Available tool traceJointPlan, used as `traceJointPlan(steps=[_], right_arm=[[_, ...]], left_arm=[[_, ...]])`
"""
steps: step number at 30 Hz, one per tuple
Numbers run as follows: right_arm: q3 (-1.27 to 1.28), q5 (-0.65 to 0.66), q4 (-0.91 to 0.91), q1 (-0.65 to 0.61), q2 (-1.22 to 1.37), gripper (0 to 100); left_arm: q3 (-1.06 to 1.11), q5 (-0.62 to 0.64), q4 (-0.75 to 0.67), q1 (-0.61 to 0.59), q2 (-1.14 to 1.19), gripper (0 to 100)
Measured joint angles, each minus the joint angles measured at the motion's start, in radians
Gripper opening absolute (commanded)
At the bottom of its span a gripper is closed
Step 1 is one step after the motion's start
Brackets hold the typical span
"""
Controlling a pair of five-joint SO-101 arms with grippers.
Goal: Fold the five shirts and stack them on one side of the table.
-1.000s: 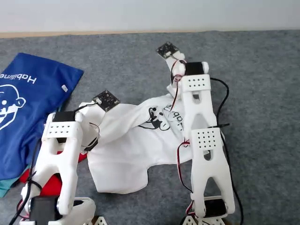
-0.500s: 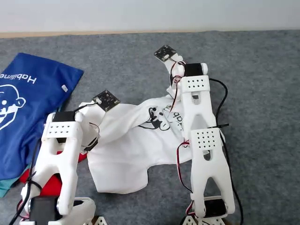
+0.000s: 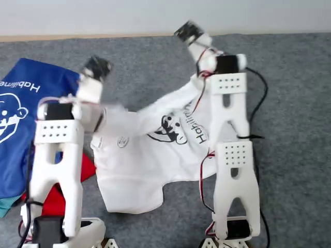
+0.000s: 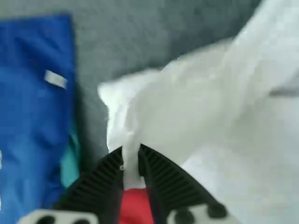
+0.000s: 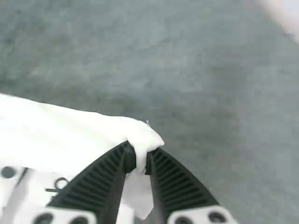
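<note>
Between the two arms, on the grey table (image 3: 289, 113), the white shirt (image 3: 139, 170) lies rumpled with its print upward, its far edge raised at two points; the left jaws are pressed together on a fold of its cloth at the side nearest the blue shirt (image 3: 31, 113); the right jaws pinch another tuft of the same edge, out over bare table; between the two holds the cloth runs stretched in a band, while the shirt's near part rests flat. Just beside it, partly under the left arm (image 3: 54, 155), a red shirt (image 3: 87, 168) shows; a teal garment (image 3: 4, 206) peeps from beneath the blue one. The step in hand looks like spreading the white shirt or making its first fold; no neat stack is seen, so the task seems early. Next, both arms would need to carry the held edge together and evenly, keeping it taut, before letting go.
</note>
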Motion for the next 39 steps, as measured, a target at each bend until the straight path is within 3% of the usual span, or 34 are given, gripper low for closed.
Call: traceJointPlan(steps=[6,16,22,29,35,39], right_arm=[[0.0,0.0,-0.003,0.087,-0.11,1.0],[0.0,-0.031,0.002,0.189,-0.212,1.0],[0.0,-0.031,0.002,0.23,-0.212,1.0],[0.0,-0.014,0.058,0.276,-0.212,1.0],[0.104,-0.008,0.06,0.287,-0.269,1.0],[0.186,-0.008,0.06,0.287,-0.339,1.0]], left_arm=[[-0.157,0.12,-0.1,0.0,0.0,0],[-0.196,0.14,-0.417,0.035,0.02,0],[-0.264,0.14,-0.443,0.066,0.18,0],[-0.381,0.13,-0.195,0.124,0.207,0],[-0.448,0.009,0.089,0.16,0.207,0],[-0.497,-0.002,0.153,0.15,0.207,0]])
